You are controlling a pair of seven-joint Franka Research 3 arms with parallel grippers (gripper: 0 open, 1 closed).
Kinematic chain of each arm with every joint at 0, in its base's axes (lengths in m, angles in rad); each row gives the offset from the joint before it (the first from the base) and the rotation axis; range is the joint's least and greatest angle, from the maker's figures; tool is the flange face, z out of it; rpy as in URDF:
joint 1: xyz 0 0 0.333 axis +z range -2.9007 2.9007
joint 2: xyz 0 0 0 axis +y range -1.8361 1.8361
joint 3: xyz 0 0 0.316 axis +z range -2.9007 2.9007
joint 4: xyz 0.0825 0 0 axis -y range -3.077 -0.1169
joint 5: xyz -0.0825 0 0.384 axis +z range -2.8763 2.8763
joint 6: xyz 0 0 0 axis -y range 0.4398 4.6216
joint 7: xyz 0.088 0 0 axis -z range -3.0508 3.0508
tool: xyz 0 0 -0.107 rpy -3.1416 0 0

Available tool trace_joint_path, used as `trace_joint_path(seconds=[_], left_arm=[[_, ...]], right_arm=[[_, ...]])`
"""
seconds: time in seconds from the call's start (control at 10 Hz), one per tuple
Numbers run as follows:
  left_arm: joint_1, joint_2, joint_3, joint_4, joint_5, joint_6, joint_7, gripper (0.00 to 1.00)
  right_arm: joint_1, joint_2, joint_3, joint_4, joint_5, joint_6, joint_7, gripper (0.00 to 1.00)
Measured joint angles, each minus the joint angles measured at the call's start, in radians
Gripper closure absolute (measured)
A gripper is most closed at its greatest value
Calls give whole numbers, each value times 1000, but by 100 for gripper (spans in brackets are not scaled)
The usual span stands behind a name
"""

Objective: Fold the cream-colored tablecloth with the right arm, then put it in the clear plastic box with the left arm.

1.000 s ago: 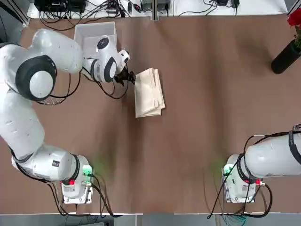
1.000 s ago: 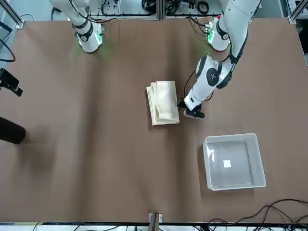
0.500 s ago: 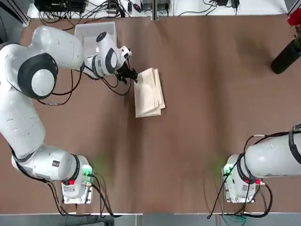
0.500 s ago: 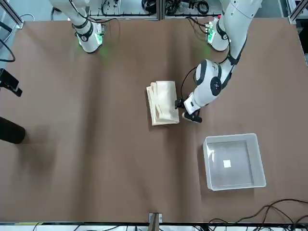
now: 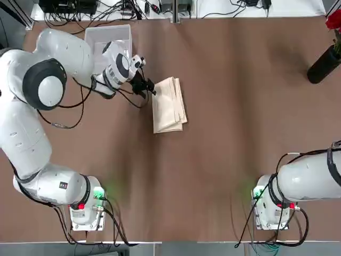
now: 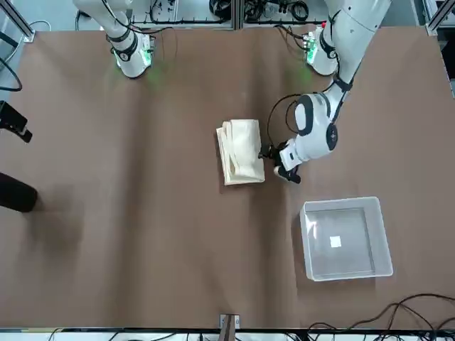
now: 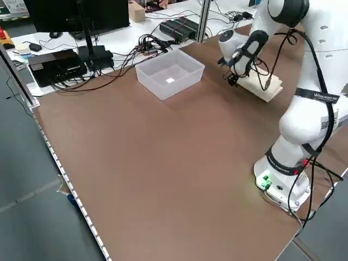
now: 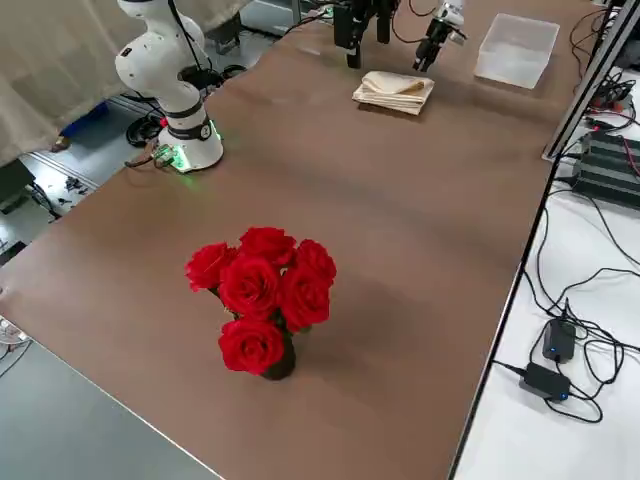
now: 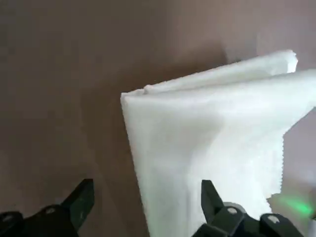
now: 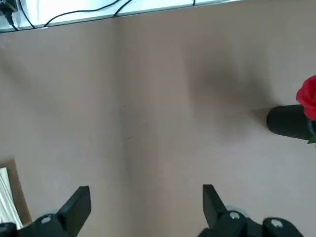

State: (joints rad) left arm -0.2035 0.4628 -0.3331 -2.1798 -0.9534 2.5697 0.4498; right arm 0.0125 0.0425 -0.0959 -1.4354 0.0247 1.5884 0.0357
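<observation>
The clear plastic box (image 6: 346, 238) is sitting on the brown table (image 5: 240, 133) near the far edge on the robot's left side, and it is holding nothing but a small white label on its floor. At the far right corner a dark vase (image 5: 323, 65) is standing with red roses (image 8: 262, 290) in it.

The cream-colored tablecloth (image 5: 169, 104) is lying folded into a narrow stack out on the table, well apart from the box. The left end effector (image 5: 145, 86) is hanging low right at the tablecloth's edge, on the side facing the box, with the left arm (image 5: 48, 80) bending over toward it. In its wrist view its fingers (image 9: 81, 200) are standing wide apart, one over bare table and the other over the tablecloth's corner, and they are gripping nothing; whether they are touching the fabric I cannot tell.

The right end effector (image 10: 143, 207) is hanging high over bare table, jaws spread wide and holding nothing, while the right arm (image 5: 306, 181) is sitting by its base.
</observation>
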Motion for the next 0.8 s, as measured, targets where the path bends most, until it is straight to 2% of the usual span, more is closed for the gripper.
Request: trace_joint_path(seconds=[0.2,0.8], left_arm=[[-20,24,0,1,-77,28,4,6],[-48,95,-11,76,-171,90,6,6]], right_arm=[[0,0,0,0,0,0,0,0],[0,-1,0,3,0,2,0,0]])
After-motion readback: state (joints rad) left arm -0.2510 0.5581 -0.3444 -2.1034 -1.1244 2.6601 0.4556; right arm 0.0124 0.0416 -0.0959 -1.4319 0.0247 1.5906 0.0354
